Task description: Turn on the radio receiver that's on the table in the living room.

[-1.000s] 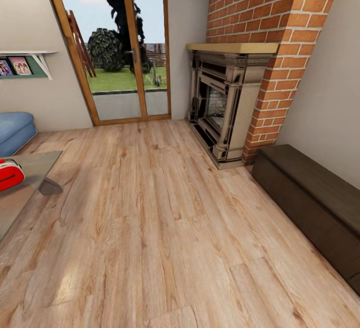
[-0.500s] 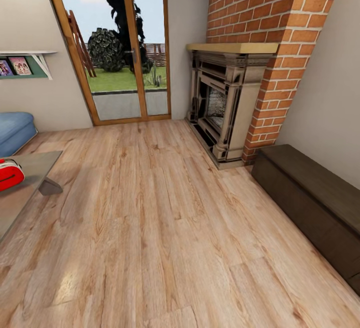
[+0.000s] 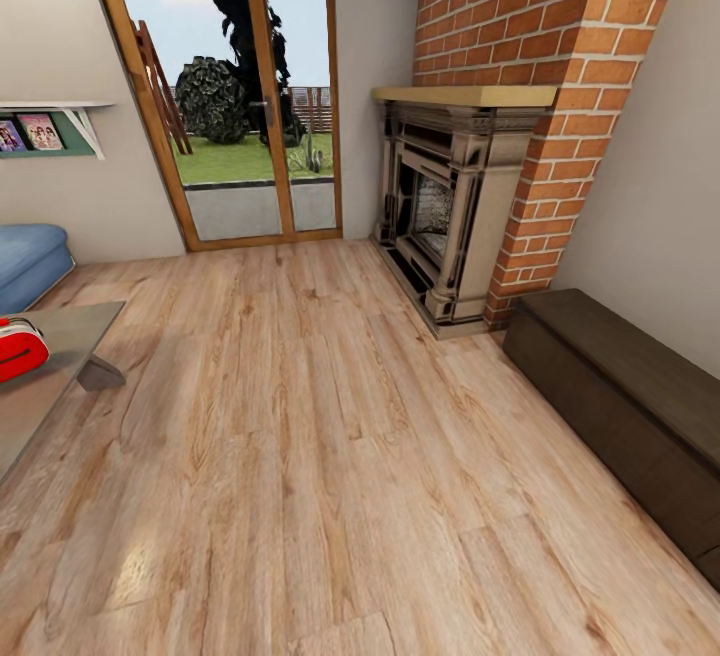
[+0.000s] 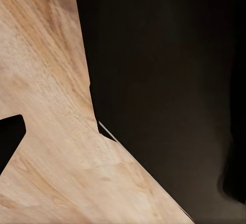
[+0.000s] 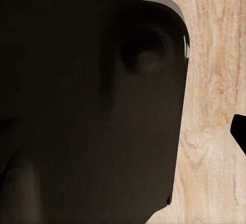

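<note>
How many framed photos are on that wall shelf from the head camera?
2, side by side on the white wall shelf at far left: one cut by the frame edge, one pink-toned beside it. More may sit out of frame.

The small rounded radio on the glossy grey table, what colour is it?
The radio is red with white trim, seen best in the head view.

A dark rounded panel — over wood floor.

My body is a broad, matte black panel with a rounded corner, a thin pale edge and a round, dimpled boss. By my left wrist, another black slab with straight angular edges.
</note>
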`<state>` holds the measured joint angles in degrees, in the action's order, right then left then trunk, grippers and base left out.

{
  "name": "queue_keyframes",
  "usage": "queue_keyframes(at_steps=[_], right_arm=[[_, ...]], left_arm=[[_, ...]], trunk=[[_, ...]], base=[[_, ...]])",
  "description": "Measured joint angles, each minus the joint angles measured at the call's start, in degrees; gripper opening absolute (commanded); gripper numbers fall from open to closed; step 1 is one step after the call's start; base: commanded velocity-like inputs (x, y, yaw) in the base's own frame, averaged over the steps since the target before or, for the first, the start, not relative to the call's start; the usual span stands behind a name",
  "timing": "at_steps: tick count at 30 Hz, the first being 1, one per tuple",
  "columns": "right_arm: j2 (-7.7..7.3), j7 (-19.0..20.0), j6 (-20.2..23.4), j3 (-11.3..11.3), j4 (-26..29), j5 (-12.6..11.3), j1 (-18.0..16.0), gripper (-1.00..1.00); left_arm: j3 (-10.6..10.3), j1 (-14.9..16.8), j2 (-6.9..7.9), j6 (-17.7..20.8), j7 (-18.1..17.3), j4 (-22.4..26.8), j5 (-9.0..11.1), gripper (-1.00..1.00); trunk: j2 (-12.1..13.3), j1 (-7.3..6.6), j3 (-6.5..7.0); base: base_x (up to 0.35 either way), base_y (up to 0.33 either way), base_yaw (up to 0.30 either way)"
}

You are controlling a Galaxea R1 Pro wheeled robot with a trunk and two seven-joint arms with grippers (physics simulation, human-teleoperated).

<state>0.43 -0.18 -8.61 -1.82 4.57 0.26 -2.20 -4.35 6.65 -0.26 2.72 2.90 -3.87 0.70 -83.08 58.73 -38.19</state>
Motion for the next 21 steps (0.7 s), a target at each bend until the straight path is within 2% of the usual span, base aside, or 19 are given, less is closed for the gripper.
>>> queue_keyframes(at_steps=[21], right_arm=[[0.01,0.0,0.0,0.02,0.0,0.0,0.0,1.0]], left_arm=[[0.02,0.0,0.0,0.0,0.0,0.0,0.0,1.0]], trunk=[[0.0,0.0,0.0]], base=[[0.0,0.0,0.0]])
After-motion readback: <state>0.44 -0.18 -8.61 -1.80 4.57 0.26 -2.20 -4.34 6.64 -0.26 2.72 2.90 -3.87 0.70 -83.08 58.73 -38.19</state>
